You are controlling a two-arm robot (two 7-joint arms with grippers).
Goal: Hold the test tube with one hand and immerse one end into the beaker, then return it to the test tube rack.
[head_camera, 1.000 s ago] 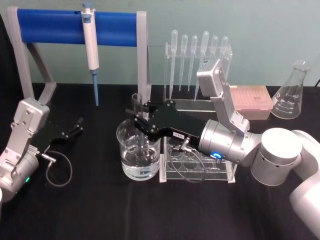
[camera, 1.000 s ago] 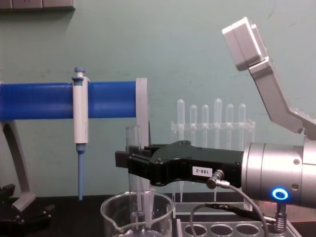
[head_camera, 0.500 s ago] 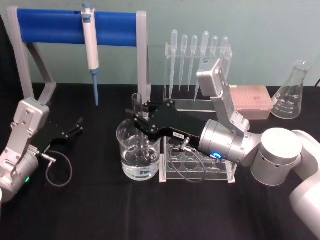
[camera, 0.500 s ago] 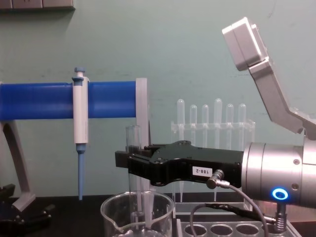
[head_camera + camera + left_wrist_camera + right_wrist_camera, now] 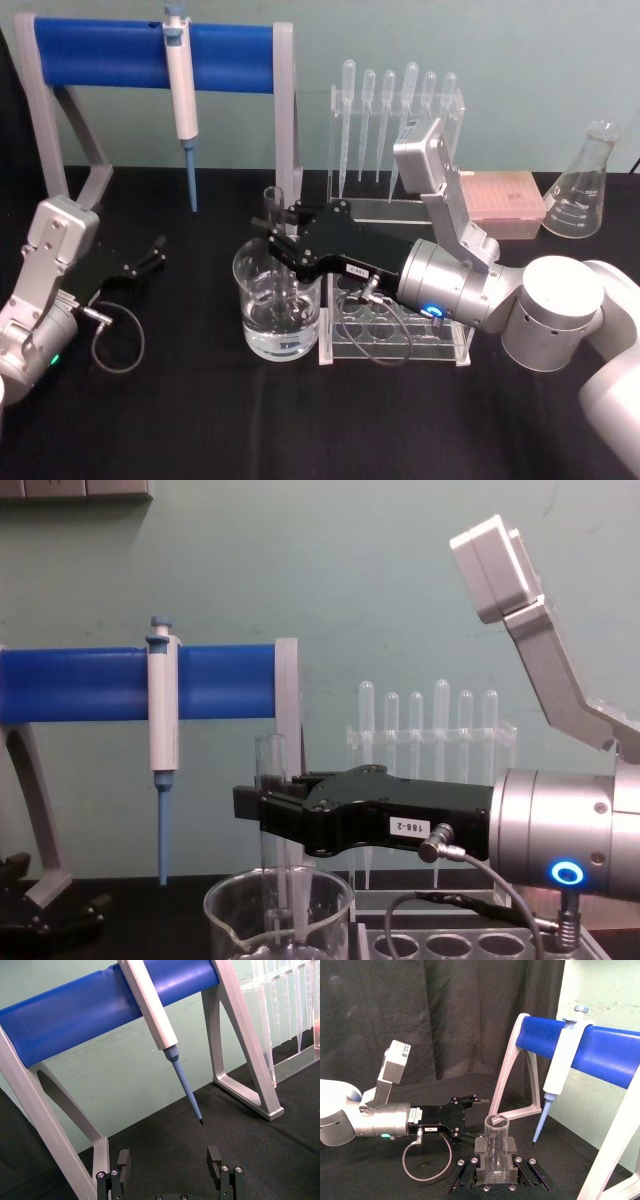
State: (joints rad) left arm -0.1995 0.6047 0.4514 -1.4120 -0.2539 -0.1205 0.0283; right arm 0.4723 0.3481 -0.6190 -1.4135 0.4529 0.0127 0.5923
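The test tube (image 5: 273, 200) stands upright with its open top above my right gripper (image 5: 273, 234), which is shut on it. Its lower end reaches down inside the beaker (image 5: 254, 318), which holds some clear liquid. From the chest, the test tube (image 5: 268, 758) rises above the black right gripper (image 5: 262, 805) and drops into the beaker (image 5: 229, 921) below. In the right wrist view the test tube (image 5: 496, 1149) sits clamped between the fingers (image 5: 476, 1160). My left gripper (image 5: 150, 255) rests open at the table's left, its two fingers (image 5: 123, 1160) spread wide with nothing between them.
A blue-bar stand (image 5: 110, 52) holding a white-and-blue micropipette (image 5: 184, 90) stands behind the beaker. A rack of plastic pipettes (image 5: 395, 100) is behind the right arm, a clear holed rack (image 5: 390, 325) beside the beaker, a pink box (image 5: 500, 205) and a flask (image 5: 585, 185) far right.
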